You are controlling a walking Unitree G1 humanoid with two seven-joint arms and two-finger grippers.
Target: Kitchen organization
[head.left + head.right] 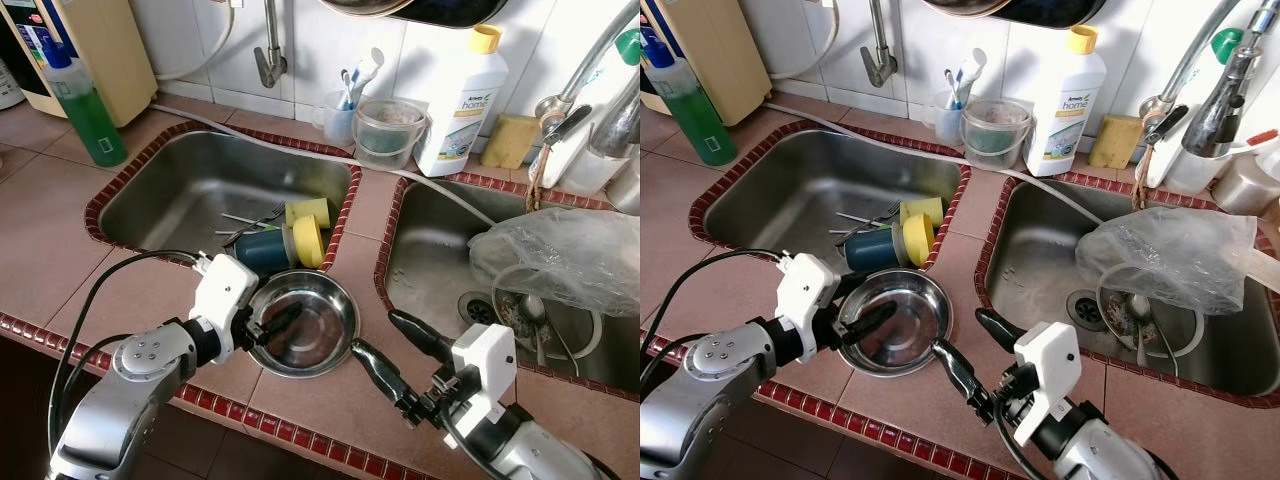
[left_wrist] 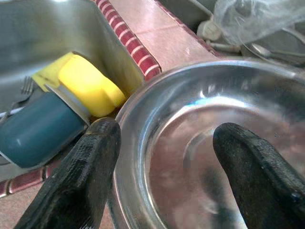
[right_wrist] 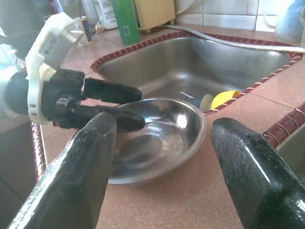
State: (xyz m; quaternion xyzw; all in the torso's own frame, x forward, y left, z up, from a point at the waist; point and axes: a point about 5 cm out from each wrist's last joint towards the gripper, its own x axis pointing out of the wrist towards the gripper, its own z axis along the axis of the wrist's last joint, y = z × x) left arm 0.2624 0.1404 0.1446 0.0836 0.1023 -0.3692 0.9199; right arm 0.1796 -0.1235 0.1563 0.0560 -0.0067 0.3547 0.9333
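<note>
A round steel bowl sits on the tiled counter between the two sinks. My left gripper is open at the bowl's left rim. In the left wrist view one finger is outside the rim and the other is inside the bowl. My right gripper hovers open just right of the bowl, its fingers pointing at it and nothing between them. A dark blue cup with a yellow lid lies on its side in the left sink, right behind the bowl.
A yellow sponge and a fork lie in the left sink. The right sink holds a crumpled plastic bag. A green bottle, clear tubs and a white detergent bottle line the back. The counter's red-tiled front edge is close.
</note>
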